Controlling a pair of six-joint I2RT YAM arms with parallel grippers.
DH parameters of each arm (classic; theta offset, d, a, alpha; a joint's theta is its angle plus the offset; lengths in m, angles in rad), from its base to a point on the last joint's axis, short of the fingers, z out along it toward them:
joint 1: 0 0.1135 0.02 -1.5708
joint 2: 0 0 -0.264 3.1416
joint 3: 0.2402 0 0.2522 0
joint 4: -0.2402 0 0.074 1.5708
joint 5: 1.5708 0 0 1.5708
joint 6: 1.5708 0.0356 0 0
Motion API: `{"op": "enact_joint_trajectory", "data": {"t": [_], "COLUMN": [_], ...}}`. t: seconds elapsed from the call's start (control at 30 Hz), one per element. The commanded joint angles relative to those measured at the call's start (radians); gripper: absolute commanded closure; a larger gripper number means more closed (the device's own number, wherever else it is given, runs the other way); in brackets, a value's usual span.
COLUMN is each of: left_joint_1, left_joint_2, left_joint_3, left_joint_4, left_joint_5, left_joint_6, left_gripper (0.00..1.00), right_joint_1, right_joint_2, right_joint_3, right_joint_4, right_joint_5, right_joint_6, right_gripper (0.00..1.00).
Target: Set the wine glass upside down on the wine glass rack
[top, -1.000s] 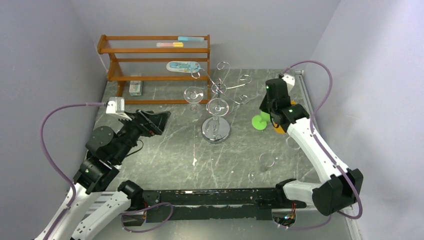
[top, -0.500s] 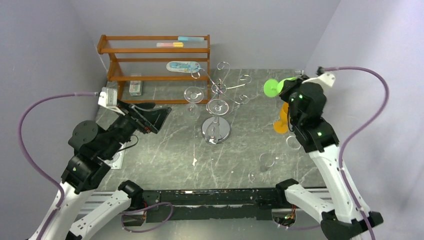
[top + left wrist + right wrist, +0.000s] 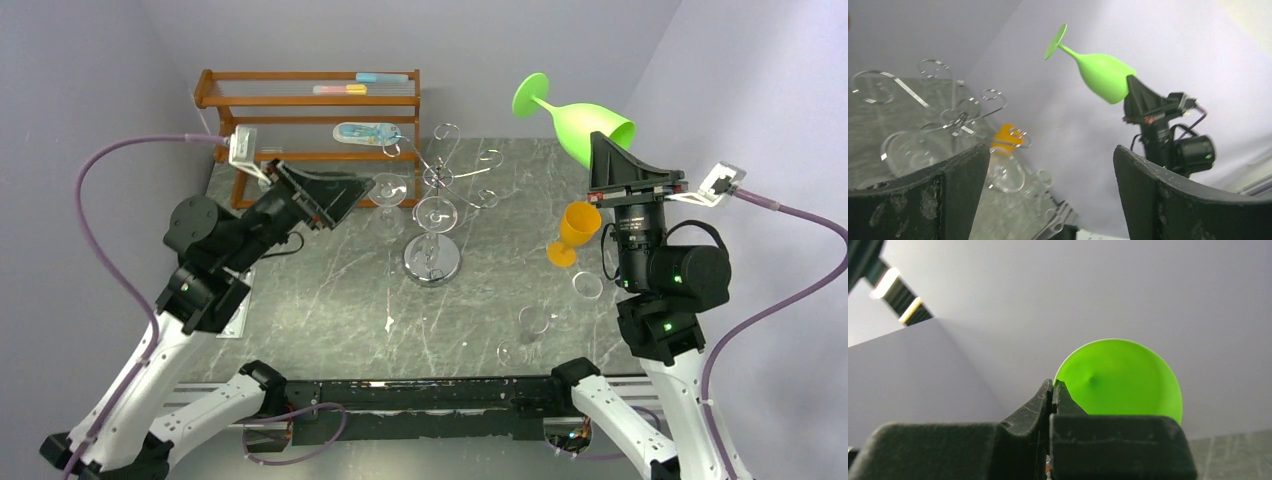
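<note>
The green wine glass [image 3: 585,125] is held high above the table's right side, tilted with its foot up and to the left. My right gripper [image 3: 604,143] is shut on its rim; in the right wrist view the shut fingertips [image 3: 1052,386] pinch the green bowl [image 3: 1120,380]. The chrome wire rack [image 3: 432,262] stands mid-table, with two clear glasses [image 3: 387,190] hanging on its arms. My left gripper [image 3: 335,195] is open and empty, raised left of the rack. The left wrist view shows its jaws [image 3: 1050,150] wide apart, the rack arms [image 3: 955,120] and the green glass [image 3: 1103,77].
An orange glass [image 3: 575,230] stands upright right of the rack. Clear glasses [image 3: 530,325] stand on the table at front right. The orange-brown wooden shelf [image 3: 310,100] stands at the back left with small items on it. Grey walls close both sides.
My right arm has lifted the green glass off the table to well above it, turning its foot upward. My left arm has risen and swung toward the back, nearer the rack.
</note>
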Motion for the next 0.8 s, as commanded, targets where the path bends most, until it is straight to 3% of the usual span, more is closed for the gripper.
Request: {"op": "enact_joint_trajectory", "data": {"t": [0.0,0.2,0.27,0.37,0.53,0.77], "left_joint_1": [-0.002,-0.005,-0.021,-0.068,-0.187,-0.358], "left_joint_2": [0.105,0.207,0.25,0.31,0.395,0.532], "left_joint_3": [0.091,0.101,0.143,0.21,0.239,0.335], "left_joint_4": [0.164,0.295,0.242,0.183,0.284,0.396], "left_joint_5": [0.064,-0.008,-0.061,-0.136,-0.239,-0.382], "left_joint_6": [-0.17,-0.399,-0.445,-0.456,-0.461,-0.359], "left_gripper": [0.03,0.06,0.08,0.1,0.11,0.03], "right_joint_1": [-0.005,-0.006,-0.005,-0.005,-0.005,-0.005], "right_joint_2": [0.004,0.023,0.033,0.052,0.066,0.094], "right_joint_3": [-0.032,-0.108,-0.132,-0.14,-0.165,-0.171], "right_joint_4": [0.147,0.311,0.373,0.43,0.498,0.572], "right_joint_5": [-0.196,-0.335,-0.36,-0.388,-0.392,-0.422], "right_joint_6": [0.001,0.044,0.075,0.109,0.152,0.2], "right_gripper": [1.0,1.0,1.0,1.0,1.0,1.0]}}
